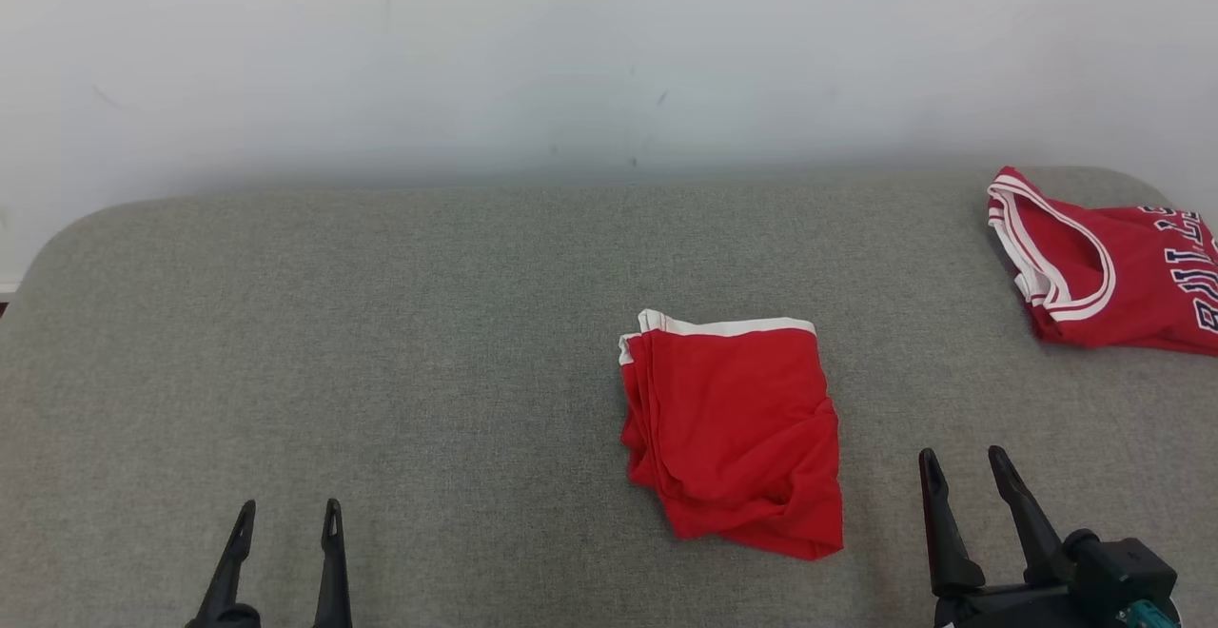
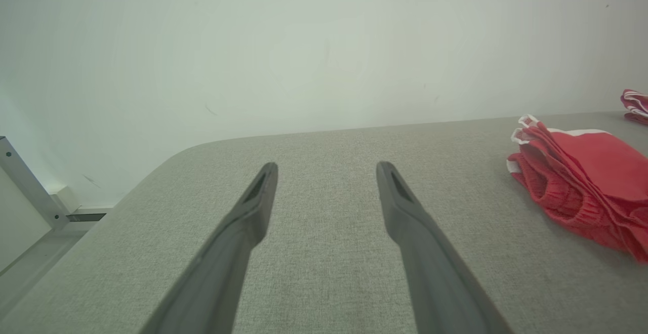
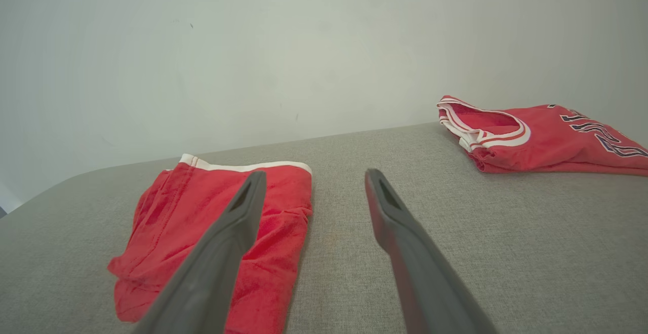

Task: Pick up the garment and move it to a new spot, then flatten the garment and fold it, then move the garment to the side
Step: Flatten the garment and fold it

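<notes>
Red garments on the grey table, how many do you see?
2: folded red white-trimmed cloth garment lies right of centre; red lettered jersey lies far right, partly cropped.

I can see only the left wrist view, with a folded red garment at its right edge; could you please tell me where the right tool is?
Observer: The right tool stands just right of the folded red cloth garment with a white band, jaws open, holding nothing.
Operator: Thank you. Is the fold tidy?
Observer: Mostly; the head view shows a compact rectangle, rumpled at its near right corner.
Operator: And the red scrap at my far right?
Observer: A red jersey with white trim and dark lettering, lying apart at the far right of the grey fabric-covered table.
</notes>
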Available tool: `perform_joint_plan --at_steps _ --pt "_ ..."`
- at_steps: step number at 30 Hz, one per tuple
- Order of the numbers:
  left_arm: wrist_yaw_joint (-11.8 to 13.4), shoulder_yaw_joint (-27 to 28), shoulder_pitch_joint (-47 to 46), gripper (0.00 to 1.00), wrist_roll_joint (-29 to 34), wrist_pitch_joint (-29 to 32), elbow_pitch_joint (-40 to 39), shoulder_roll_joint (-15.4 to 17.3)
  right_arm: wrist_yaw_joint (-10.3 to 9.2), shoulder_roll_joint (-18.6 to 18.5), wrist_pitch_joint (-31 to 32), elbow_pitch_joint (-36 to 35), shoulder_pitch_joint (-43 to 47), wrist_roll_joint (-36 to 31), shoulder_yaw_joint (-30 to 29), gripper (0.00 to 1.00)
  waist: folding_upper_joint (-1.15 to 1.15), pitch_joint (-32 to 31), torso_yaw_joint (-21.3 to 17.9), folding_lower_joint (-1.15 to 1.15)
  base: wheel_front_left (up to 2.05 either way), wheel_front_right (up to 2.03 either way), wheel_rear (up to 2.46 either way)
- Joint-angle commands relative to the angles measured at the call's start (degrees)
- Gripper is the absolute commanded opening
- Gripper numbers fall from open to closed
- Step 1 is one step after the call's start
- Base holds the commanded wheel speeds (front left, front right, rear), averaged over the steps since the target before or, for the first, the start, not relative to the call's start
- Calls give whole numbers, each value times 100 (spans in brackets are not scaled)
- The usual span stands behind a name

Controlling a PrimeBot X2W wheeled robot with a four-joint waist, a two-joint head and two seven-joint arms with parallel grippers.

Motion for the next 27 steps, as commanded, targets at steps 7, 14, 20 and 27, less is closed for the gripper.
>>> perform_joint_plan --at_steps 7,14,20,27 --pt "23 -40 78 100 70 -18 -48 50 -17 -20 -26 51 -87 -102 8 100 0 18 -7 0 0 0 0" --pt "-21 -123 69 100 65 -18 -54 93 -17 -24 -26 60 -113 -126 -1 100 0 32 20 0 0 0 0" --pt "-45 -147 93 100 36 -18 -84 131 -17 -19 -26 62 -116 -143 1 100 0 45 38 0 0 0 0" --pt "-25 -186 100 100 69 -18 -116 174 -17 -18 -27 82 -123 -154 -27 100 0 50 59 0 0 0 0"
